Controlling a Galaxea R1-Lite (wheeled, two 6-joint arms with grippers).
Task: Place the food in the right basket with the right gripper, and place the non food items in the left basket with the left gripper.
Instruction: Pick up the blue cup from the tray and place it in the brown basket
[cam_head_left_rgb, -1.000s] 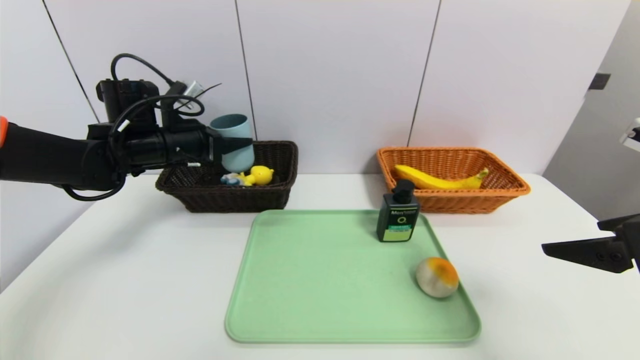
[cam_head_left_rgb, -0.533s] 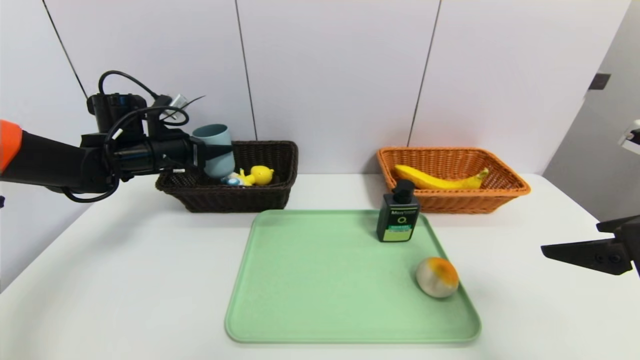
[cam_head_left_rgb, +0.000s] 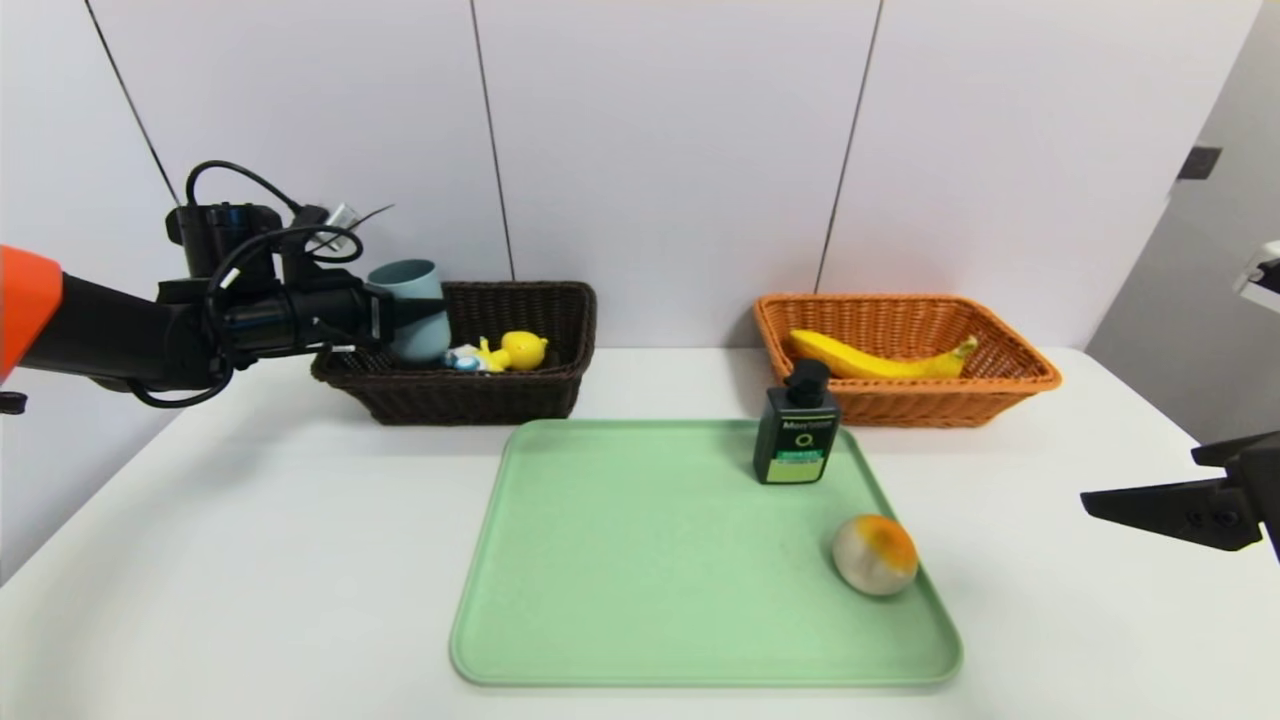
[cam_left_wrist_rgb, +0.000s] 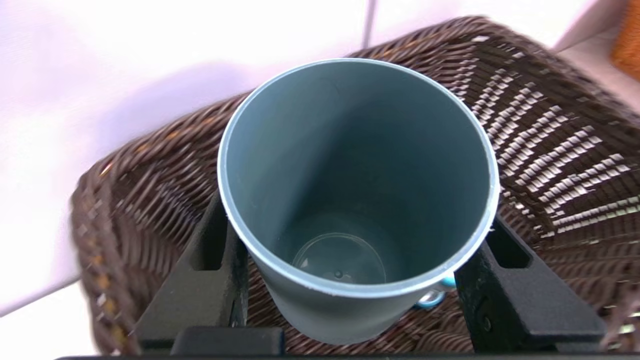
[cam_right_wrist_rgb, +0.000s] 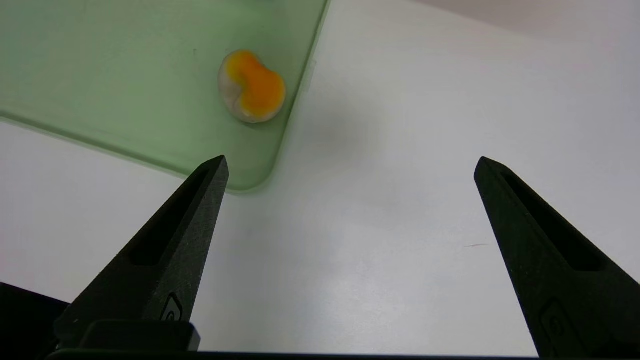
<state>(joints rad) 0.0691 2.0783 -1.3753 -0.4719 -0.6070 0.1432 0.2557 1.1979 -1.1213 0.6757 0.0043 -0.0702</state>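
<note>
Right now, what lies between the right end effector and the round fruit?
Right wrist view: only bare table and tray rim between the right end effector and the round fruit.

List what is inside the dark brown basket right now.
In the dark brown basket lies the yellow duck toy. The grey-blue cup, gripped by the left gripper, hangs low over its left end. The floor beneath the cup is hidden.
</note>
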